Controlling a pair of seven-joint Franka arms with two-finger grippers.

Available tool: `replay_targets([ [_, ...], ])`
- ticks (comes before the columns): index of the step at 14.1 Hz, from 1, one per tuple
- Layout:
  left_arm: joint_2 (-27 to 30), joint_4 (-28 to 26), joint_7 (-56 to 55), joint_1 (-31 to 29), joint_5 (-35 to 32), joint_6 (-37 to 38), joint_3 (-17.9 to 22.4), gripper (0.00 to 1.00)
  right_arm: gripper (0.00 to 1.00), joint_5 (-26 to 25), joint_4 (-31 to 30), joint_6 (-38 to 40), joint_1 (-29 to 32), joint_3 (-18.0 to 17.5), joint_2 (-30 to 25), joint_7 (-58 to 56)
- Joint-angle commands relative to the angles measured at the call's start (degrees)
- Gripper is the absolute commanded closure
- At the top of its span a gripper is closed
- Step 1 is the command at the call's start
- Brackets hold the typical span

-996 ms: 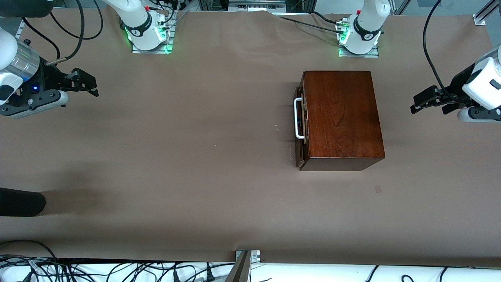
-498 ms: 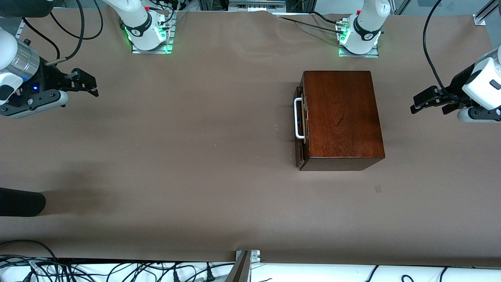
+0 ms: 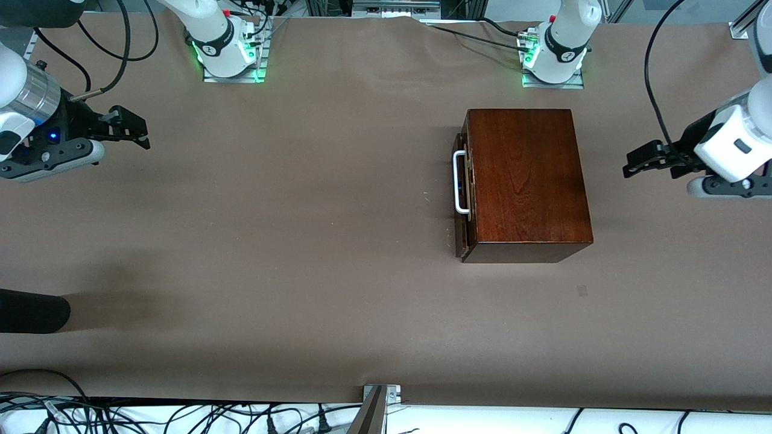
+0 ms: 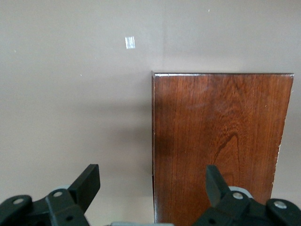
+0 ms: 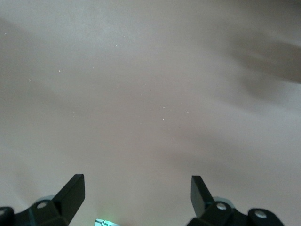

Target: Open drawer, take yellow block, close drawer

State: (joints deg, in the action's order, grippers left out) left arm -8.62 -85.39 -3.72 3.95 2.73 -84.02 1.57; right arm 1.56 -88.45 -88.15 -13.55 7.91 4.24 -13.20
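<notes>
Your wooden box sits on the brown tabletop, toward the left arm's end and close to the left arm's base. The drawer is pushed in, dark front nearly flush with the box, facing the right arm's end of the tabletop. White U-shaped bar handle is on that front, nothing touching it. The yellow block doesn't show in any view, so you can't say where it is.

Left gripper hovers over bare tabletop near the left arm's end, beside the box and apart from it. Fingers are spread apart, nothing between them. In the left wrist view you see both dark fingertips wide apart at the frame edge, with the box top and its straight edge ahead of them, plus a small pale mark on the tabletop.

Right gripper hovers over the right arm's end of the tabletop, well apart from the box. Fingers parted and empty. The right wrist view shows both fingertips spread wide over plain tabletop.

A dark rounded object pokes in at the edge of the front view, at the right arm's end, nearer the front camera than the right gripper; you can't tell what it is.
</notes>
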Motion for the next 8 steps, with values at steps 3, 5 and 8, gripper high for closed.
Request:
replay_targets([
  [3, -0.96, 1.54, -0.76, 2.64, 1.4, 4.47, -2.71, 0.0, 0.0, -0.77, 0.74, 0.17, -0.07, -0.08, 0.06, 0.37],
  [5, -1.13, 1.45, -2.15, 2.64, 1.23, 4.4, -6.04, 0.0, 0.0, -0.68, 0.74, 0.17, -0.07, 0.0, 0.06, 0.37],
  [8, -3.93, 1.28, -8.74, 4.21, 0.52, 0.64, -11.14, 0.0, 0.0, -0.77, 0.65, 0.26, -0.07, -0.08, 0.15, 0.37],
])
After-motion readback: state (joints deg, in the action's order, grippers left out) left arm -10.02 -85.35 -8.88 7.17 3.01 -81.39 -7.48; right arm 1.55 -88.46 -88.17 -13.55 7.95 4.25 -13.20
